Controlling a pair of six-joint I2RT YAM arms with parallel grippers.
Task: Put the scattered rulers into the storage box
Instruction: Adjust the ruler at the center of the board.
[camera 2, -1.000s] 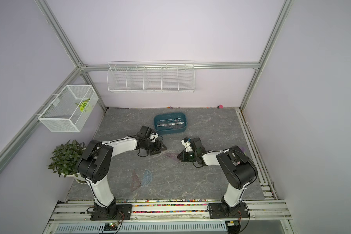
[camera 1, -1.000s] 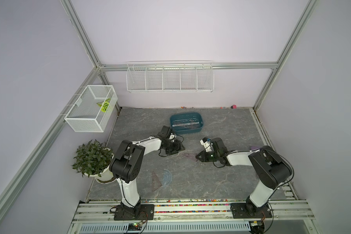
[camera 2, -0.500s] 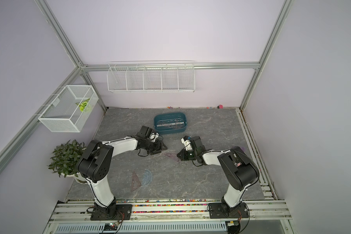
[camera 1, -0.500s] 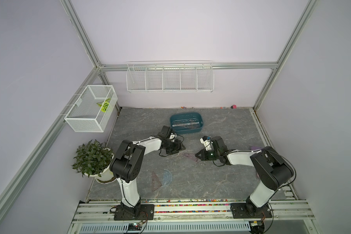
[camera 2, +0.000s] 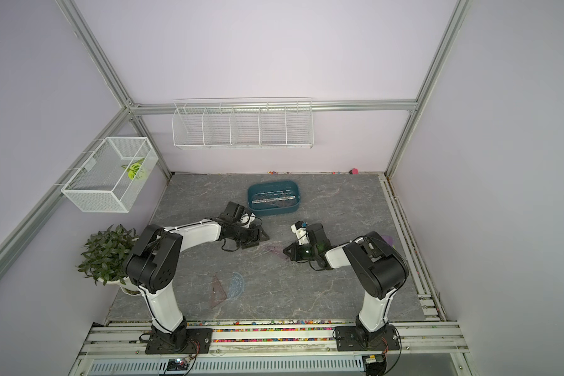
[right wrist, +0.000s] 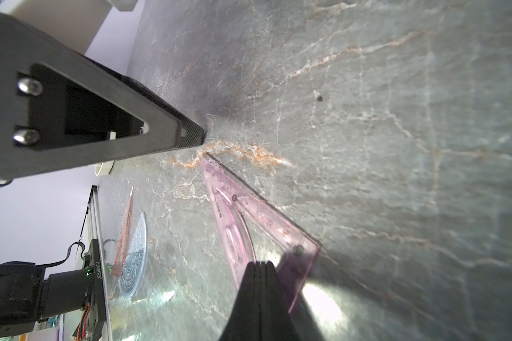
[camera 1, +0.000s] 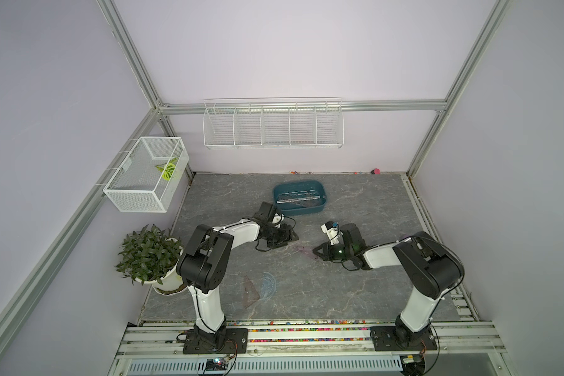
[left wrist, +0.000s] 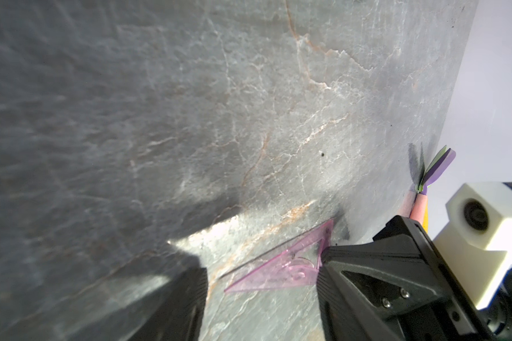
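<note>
Lit softly, evenly from overhead in both top views, edges bowed. In wrist views, white glare and deep shadow on grey marbled surface, margins blurred.

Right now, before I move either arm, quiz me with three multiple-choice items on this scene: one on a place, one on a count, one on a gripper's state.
1. Where is the pink see-through plastic triangle ruler? A flat on the grey stone-look tabletop, between the left gripper and the right gripper; B lifted in the air; C standing on edge.
2. How many rulers lie together near the table's front edge? A one; B two; C four.
3. The right gripper is: A wide open; B half open; C shut.
A: both wrist views show it lying flat there. B: a brownish see-through triangle and a bluish half-round protractor. C: its fingers meet at the pink triangle's corner.
</note>
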